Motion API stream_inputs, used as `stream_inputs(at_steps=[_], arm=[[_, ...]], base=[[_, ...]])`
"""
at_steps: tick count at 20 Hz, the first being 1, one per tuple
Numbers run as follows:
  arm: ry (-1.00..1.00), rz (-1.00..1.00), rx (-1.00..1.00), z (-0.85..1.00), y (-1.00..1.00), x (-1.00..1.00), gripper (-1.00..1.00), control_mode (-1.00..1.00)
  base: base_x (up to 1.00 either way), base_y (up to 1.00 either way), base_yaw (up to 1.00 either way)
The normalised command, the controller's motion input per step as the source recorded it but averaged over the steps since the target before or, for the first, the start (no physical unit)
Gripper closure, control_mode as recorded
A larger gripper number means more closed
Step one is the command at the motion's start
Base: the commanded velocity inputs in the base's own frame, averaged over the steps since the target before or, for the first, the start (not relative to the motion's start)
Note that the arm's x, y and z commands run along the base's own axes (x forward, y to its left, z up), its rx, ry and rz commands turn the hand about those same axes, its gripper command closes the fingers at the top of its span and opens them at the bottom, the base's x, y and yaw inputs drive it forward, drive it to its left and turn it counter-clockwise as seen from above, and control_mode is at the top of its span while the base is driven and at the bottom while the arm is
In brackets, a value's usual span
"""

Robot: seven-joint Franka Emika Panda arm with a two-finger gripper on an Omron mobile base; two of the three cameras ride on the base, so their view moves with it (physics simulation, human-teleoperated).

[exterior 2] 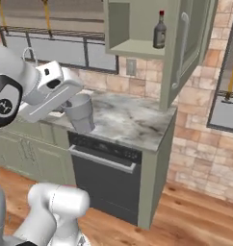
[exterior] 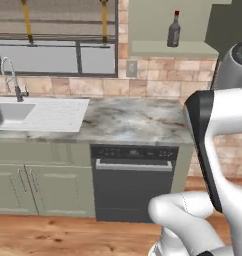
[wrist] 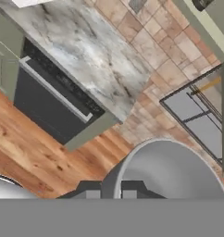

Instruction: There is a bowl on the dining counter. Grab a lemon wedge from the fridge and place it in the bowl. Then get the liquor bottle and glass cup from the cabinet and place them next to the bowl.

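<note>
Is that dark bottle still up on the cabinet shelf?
Yes, the liquor bottle stands upright on the shelf of the open cabinet, while the gripper holds the glass cup.

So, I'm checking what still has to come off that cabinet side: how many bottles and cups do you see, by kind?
Bottle: 1, upright on the open cabinet shelf
Cup: 1, held in the gripper
Total: 2

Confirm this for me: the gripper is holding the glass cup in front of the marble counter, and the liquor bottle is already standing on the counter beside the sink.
Not quite. The gripper does hold the glass cup in front of the marble counter, but the liquor bottle is not on the counter. It stands on the shelf of the open wall cabinet, as the right base view shows.
</note>
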Motion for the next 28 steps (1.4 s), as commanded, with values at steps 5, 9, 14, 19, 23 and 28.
stream_inputs(at_steps=[5, 9, 14, 19, 23, 28], arm=[[0.00, 0.00, 0.00, 0.00, 0.00, 0.00, 1.00, 1.00], [0.00, 0.00, 0.00, 0.00, 0.00, 0.00, 1.00, 1.00], [0.00, 0.00, 0.00, 0.00, 0.00, 0.00, 1.00, 1.00], [0.00, 0.00, 0.00, 0.00, 0.00, 0.00, 1.00, 1.00], [0.00, 0.00, 0.00, 0.00, 0.00, 0.00, 1.00, 1.00], [0.00, 0.00, 0.00, 0.00, 0.00, 0.00, 1.00, 1.00]], base=[[-0.66, 0.58, 0.72], [-0.36, 0.49, 0.87], [-0.30, 0.57, 0.89], [-0.09, 0.77, 0.83], [-0.02, 0.77, 0.81], [0.00, 0.73, 0.79]])
